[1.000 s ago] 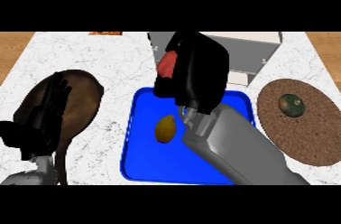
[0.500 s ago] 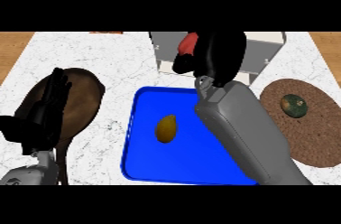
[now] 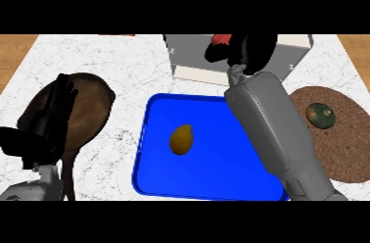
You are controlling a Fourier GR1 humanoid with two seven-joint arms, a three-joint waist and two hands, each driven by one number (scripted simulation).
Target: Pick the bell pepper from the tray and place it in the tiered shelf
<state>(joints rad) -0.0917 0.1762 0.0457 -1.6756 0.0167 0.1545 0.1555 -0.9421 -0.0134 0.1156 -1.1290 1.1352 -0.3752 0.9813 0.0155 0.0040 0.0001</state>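
**Pepper carried off the tray, now over the shelf**

The right hand [image 3: 249, 51] has moved up from the blue tray [image 3: 155, 139] over the last second and now sits over the white tiered shelf [image 3: 195, 60], its fingers curled round the red bell pepper [image 3: 219, 39], which shows at the hand's left edge. The pick seems done; only the release into the shelf remains. A yellow-brown fruit [image 3: 181, 139] is left on the tray. The left hand [image 3: 45, 124] rests at the view's left, fingers relaxed.
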